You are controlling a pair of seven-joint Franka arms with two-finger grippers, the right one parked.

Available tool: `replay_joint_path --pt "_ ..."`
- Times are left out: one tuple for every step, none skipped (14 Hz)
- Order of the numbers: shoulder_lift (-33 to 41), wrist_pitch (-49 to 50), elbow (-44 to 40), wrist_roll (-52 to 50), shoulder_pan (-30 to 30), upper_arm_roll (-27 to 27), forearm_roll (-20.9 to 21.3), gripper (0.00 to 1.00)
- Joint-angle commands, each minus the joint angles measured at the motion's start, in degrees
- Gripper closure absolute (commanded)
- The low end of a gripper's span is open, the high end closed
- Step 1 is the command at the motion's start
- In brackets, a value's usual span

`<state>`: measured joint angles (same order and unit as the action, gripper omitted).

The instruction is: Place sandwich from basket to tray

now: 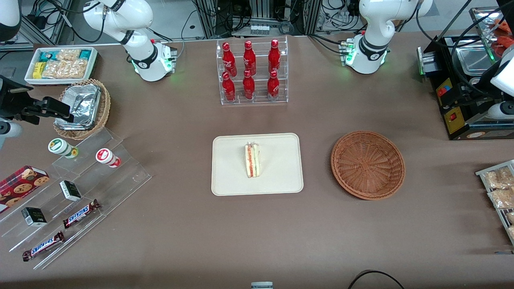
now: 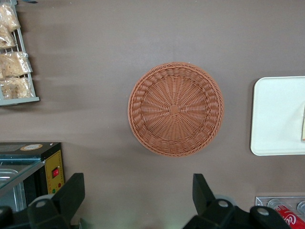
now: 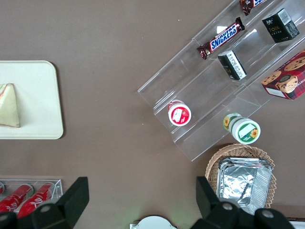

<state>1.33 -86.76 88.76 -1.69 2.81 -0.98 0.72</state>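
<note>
Front view, sandwich [image 1: 252, 161]: standing on edge near the middle of the tray [image 1: 231, 178], red-orange and green filling layers facing up, long axis running toward the front camera.
Tray: flat on the brown counter [image 1: 257, 233], centred between the two arm bases, nearer the front camera than the bottle rack [image 1: 253, 72].
Basket [image 1: 368, 164]: empty, upright on the counter, beside the tray toward the working arm's end, clearly apart from it.
Gripper [image 2: 138, 195]: seen in the left wrist view and at the right of the front view, held above bare counter near the basket, fingers [image 2: 72, 191] spread wide with nothing between them; not touching basket or tray.
Left wrist view, basket [image 2: 175, 109]: woven bottom fully visible, nothing inside; a corner of the tray [image 2: 276, 117] shows beside it.
Bottle rack: clear acrylic, six red bottles in two rows.
Black machine [image 1: 461, 100]: at the working arm's end of the counter.
Tiered acrylic stand [image 1: 80, 188]: toward the parked arm's end, carrying Snickers bars [image 1: 80, 213], small boxes and two cups.
Foil-tray basket [image 1: 82, 108]: tan wicker, just above that stand.
</note>
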Motion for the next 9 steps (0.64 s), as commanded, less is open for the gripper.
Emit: replay_joint_path --pt "-0.8 0.53 -1.66 0.98 0.79 -0.87 -0.28 0.0" --pt "-0.8 0.53 -1.74 0.98 0.88 -0.87 -0.36 0.0" --pt "-0.8 0.53 -1.66 0.9 0.79 -0.87 -0.45 0.0" --pt "-0.98 0.1 -1.74 0.89 0.88 -0.87 -0.45 0.0" --pt "-1.41 -0.08 -1.92 0.89 0.79 -0.87 -0.37 0.0" --pt "-1.85 -0.17 -2.18 0.72 0.79 -0.78 -0.54 0.0" --pt "-2.64 -0.17 -3.14 0.72 0.79 -0.7 -0.45 0.0" --pt "-3.0 -0.17 -4.46 0.72 0.62 -0.69 -0.54 0.0" --pt "-3.26 -0.08 -4.73 0.72 0.62 -0.69 -0.45 0.0"
